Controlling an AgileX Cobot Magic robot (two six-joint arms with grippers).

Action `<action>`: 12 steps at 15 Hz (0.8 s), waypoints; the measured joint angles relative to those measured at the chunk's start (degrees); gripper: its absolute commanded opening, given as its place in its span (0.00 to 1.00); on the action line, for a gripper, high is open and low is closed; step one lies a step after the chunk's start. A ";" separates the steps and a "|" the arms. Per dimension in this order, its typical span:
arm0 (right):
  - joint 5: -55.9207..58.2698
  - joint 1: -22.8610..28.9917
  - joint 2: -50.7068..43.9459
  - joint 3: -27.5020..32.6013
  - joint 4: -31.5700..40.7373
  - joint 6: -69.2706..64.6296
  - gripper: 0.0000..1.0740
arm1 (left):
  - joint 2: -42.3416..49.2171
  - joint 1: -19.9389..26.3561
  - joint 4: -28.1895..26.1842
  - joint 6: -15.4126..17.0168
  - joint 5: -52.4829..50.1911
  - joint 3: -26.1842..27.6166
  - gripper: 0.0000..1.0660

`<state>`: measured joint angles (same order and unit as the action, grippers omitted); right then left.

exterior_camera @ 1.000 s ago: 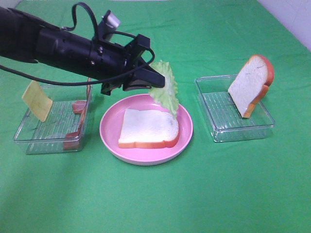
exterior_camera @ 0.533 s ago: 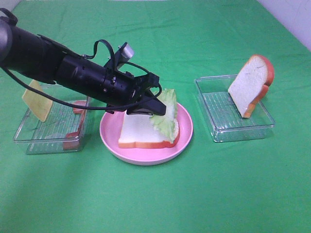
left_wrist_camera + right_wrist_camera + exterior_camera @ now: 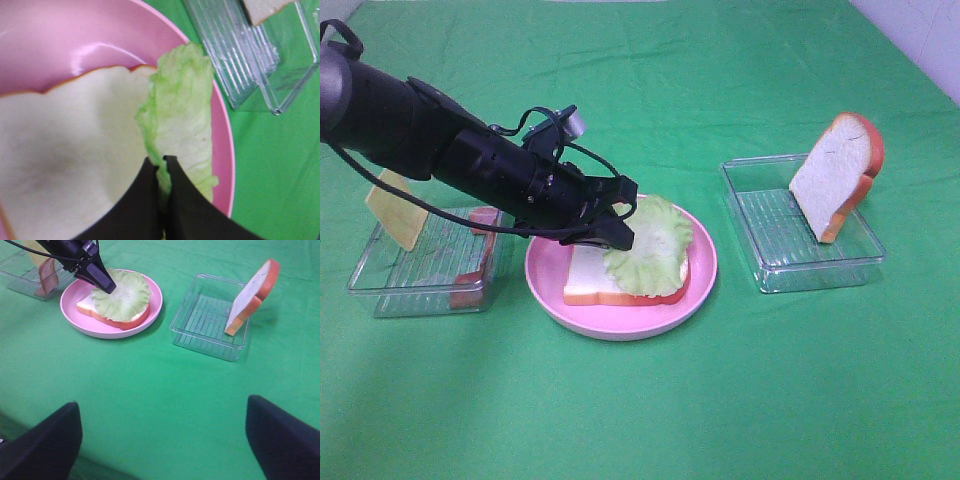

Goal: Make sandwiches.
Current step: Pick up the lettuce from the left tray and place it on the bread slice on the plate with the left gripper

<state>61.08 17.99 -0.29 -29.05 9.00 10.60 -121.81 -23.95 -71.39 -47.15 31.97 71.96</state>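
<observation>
My left gripper (image 3: 162,159) is clamped on the edge of the ruffled green lettuce leaf (image 3: 652,250), which lies on the orange-crusted white bread slice (image 3: 582,280) in the round pink plate (image 3: 548,290); lifting before releasing could drag it off. My right gripper (image 3: 162,437) hangs wide open, empty
</observation>
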 measured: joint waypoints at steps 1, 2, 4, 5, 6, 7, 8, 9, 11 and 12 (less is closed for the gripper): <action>0.00 0.00 0.00 0.00 0.00 0.00 0.79 | 0.00 0.00 1.78 2.06 -0.97 0.00 0.00; 0.00 0.00 0.00 0.00 0.00 0.00 0.79 | 0.00 0.00 2.52 3.09 -1.43 0.00 0.01; 0.00 0.00 0.00 0.00 0.00 0.00 0.79 | 0.00 0.00 3.61 6.02 -2.18 0.00 0.07; 0.00 0.00 0.00 0.00 0.00 0.00 0.79 | 0.00 0.00 3.72 6.53 -2.18 0.00 0.10; 0.00 0.00 0.00 0.00 0.00 0.00 0.79 | 0.00 0.00 3.78 6.76 -2.18 0.00 0.13; 0.00 0.00 0.00 0.00 0.00 0.00 0.79 | 0.00 0.00 3.78 6.88 -2.18 0.00 0.20; 0.00 0.00 0.00 0.00 0.00 0.00 0.79 | 0.00 0.00 3.78 6.93 -2.18 0.00 0.39; 0.00 0.00 0.00 0.00 0.00 0.00 0.79 | 0.00 0.00 3.78 6.99 -2.18 0.00 0.52; 0.00 0.00 0.00 0.00 0.00 0.00 0.79 | 0.11 0.00 3.78 6.99 -2.18 0.00 0.70; 0.00 0.00 0.00 0.00 0.00 0.00 0.79 | 0.63 0.00 3.78 6.99 -2.18 0.00 0.70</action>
<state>61.08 17.99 -0.29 -29.05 9.00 10.60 -121.18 -23.95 -67.61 -40.16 29.79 71.96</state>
